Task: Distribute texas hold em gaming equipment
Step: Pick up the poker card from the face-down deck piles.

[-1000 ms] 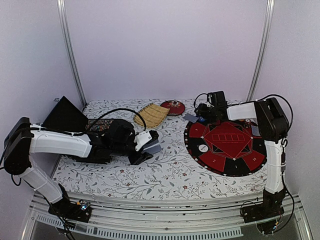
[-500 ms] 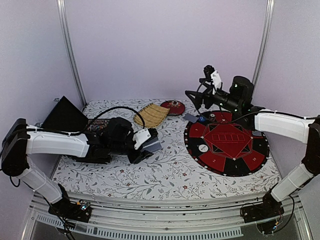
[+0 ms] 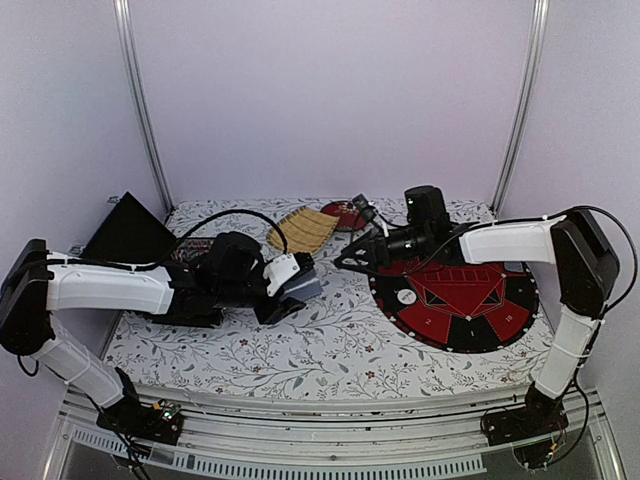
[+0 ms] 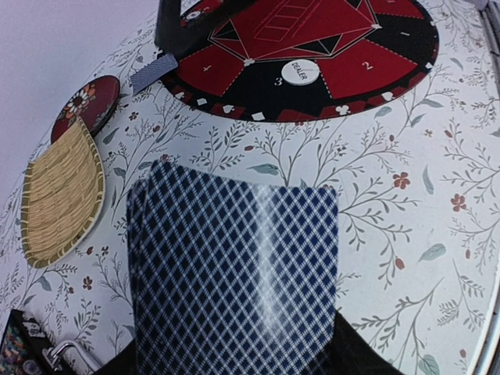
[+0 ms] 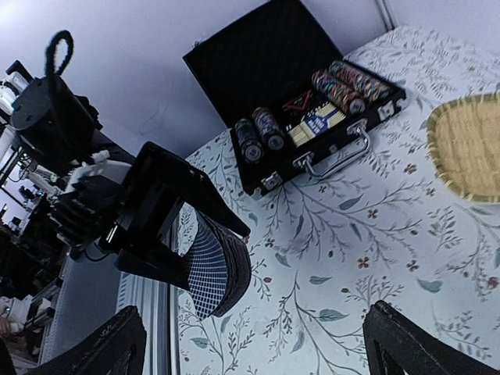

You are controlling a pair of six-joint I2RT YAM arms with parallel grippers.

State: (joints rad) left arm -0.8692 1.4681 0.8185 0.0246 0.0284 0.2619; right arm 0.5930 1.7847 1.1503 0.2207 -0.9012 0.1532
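Clock directions are as seen from above, with 12 o'clock toward the back wall. The left gripper [image 3: 291, 293] is closed partway on the card deck [image 4: 234, 266]. Its jaws press the side edges of the pack, and the grey-blue diamond backs, a little fanned, face the wrist camera. The deck hangs above the flowered tablecloth [image 3: 330, 350], near the middle of the table.

The right gripper [image 3: 350, 259] is spread wide and has hold of nothing. Between its two black fingers [image 5: 101, 344] only the cloth shows. It is at about 2 o'clock from the deck, near it but apart from it, and it points toward it.

At 3 o'clock from the deck lies the round red-and-black poker mat [image 3: 470, 315]. The white button [image 4: 301, 73], marked DEALER, rests on the mat close to its 9 o'clock rim. A single card [image 4: 154, 72] lies back up at the mat's rim, about 10 o'clock; I cannot tell if it touches the mat.

At 12 o'clock from the deck is the bamboo tray [image 3: 303, 230], and the red dish [image 3: 345, 213] is just beside it at 2 o'clock. At 9 to 10 o'clock from the deck the black case [image 5: 266, 55] stands open, with the poker chips [image 5: 258, 137] in rows inside it.
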